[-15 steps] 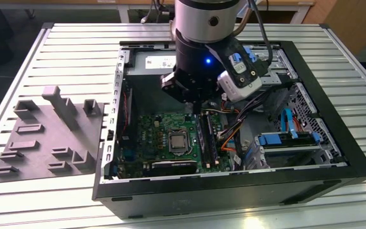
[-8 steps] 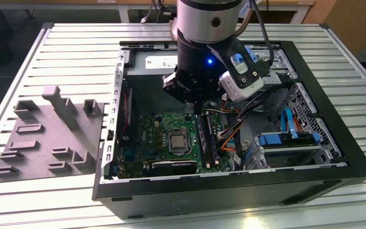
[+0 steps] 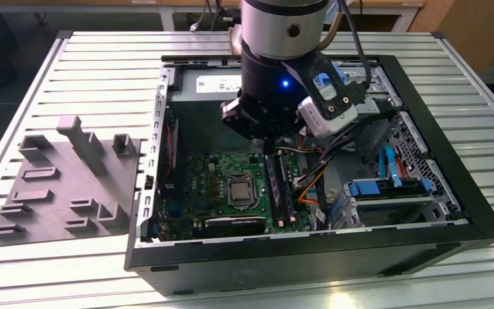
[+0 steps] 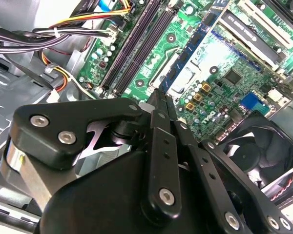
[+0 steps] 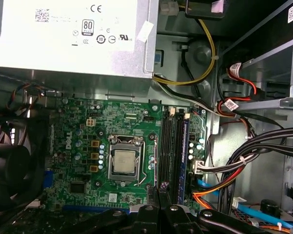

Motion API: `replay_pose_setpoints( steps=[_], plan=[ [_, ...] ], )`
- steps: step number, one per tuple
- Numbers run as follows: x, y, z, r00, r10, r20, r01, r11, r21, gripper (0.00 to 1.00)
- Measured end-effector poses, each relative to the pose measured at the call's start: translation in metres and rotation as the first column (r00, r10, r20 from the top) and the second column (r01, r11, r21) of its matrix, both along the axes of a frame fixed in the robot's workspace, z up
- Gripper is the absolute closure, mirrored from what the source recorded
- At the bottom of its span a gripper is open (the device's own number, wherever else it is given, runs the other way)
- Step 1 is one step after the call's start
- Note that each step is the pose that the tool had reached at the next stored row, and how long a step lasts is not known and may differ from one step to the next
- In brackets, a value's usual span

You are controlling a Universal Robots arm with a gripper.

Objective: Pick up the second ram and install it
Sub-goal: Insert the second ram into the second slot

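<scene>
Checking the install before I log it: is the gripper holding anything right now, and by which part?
It cannot be told. The gripper hangs over the motherboard's memory slots, and its own body hides any hold.

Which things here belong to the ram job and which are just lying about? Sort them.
Job: pincer, above the motherboard's memory slots.
Lying about: processor, power supply, fan, cable bundle, grey fixture plate beside the case.
</scene>
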State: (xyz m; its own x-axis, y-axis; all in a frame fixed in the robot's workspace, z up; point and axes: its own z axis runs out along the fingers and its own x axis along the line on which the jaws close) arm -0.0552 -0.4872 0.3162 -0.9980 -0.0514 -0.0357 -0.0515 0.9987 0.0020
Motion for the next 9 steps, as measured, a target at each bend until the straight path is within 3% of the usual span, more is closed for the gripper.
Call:
replay_pose_setpoints(
  steps=[9],
  plan=[
    [0.0022, 0.0, -0.0014, 1.0, 0.0, 0.0, 0.0, 1.0, -0.0001, 0.89]
  ],
)
